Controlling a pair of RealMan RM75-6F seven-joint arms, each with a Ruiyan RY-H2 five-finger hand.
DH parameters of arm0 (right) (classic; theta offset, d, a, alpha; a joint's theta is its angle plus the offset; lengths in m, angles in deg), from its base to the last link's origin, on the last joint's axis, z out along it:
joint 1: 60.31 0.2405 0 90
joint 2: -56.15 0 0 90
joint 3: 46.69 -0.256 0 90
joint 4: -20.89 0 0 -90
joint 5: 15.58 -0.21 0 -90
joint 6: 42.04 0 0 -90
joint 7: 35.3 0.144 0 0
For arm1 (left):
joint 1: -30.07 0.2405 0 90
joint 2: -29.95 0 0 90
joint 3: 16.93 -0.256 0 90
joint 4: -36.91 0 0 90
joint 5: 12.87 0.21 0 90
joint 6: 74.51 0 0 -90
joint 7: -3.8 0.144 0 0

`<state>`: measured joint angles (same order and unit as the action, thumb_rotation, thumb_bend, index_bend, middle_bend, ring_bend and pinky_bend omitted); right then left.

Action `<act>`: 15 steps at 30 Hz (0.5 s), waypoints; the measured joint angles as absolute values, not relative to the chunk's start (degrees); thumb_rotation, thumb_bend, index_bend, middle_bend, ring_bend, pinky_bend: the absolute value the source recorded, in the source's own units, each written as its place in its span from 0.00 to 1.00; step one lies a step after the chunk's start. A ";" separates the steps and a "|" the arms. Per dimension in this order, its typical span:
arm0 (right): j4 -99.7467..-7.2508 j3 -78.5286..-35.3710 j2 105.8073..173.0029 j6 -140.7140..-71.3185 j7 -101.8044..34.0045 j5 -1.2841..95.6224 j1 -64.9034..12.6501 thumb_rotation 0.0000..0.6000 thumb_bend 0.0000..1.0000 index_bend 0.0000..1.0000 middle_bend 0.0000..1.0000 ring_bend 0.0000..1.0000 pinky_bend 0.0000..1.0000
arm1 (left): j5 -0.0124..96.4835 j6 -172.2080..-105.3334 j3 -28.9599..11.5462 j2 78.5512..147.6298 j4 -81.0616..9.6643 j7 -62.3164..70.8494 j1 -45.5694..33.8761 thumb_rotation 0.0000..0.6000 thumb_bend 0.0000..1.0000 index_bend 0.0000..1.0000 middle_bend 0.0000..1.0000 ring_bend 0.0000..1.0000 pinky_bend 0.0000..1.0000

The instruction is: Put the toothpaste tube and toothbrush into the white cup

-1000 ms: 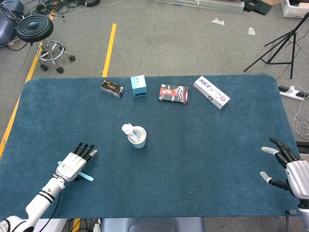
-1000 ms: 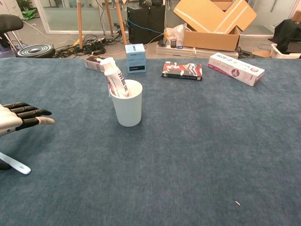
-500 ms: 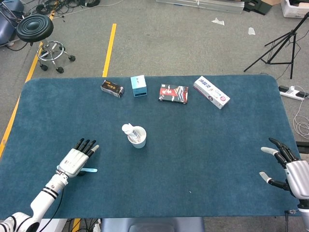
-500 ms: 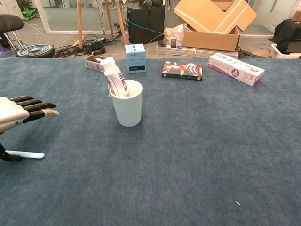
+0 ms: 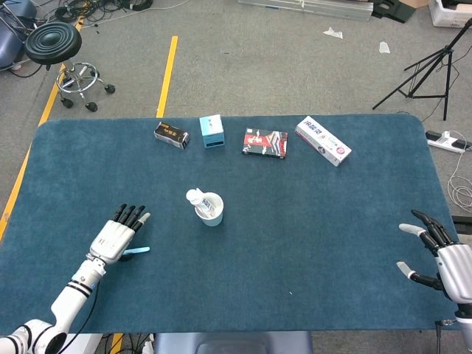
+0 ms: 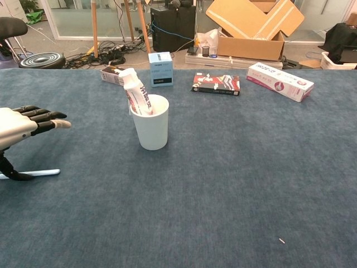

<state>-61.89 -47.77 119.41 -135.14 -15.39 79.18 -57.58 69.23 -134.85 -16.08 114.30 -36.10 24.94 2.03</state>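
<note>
The toothpaste tube (image 6: 137, 91) is seen standing in the white cup (image 6: 150, 123); the toothbrush (image 6: 34, 173) lies under the left hand (image 5: 114, 237), its fingers extended; a lift rightward to the cup is called for; the right hand (image 5: 441, 256) is held spread, empty.

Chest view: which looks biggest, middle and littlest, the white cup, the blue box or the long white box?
1. white cup, though it is nearest the camera
2. long white box
3. blue box

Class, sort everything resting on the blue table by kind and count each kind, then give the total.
Boxes: 4, namely dark box, light blue box, red and black box, long white box
Cups: 1, white cup
Toothpaste tubes: 1, toothpaste tube, in the cup
Toothbrushes: 1, toothbrush, by the left robot hand
Total: 7
</note>
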 measured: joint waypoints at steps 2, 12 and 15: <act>-61.89 -47.73 119.40 -135.13 -15.39 79.25 -57.57 1.00 0.13 0.30 0.14 0.16 0.50 | 67.92 -134.66 -15.84 113.84 -37.74 25.11 2.31 1.00 0.00 0.13 0.00 0.00 0.00; -61.97 -47.71 119.47 -135.07 -15.66 79.25 -57.54 1.00 0.12 0.30 0.14 0.16 0.50 | 56.84 -131.19 -13.98 111.08 -46.47 28.26 2.83 1.00 0.00 0.54 0.00 0.00 0.00; -61.96 -47.74 119.44 -134.97 -15.59 79.16 -57.51 1.00 0.12 0.30 0.14 0.16 0.50 | 54.88 -129.76 -13.63 110.68 -47.66 28.03 2.60 1.00 0.00 0.56 0.00 0.00 0.00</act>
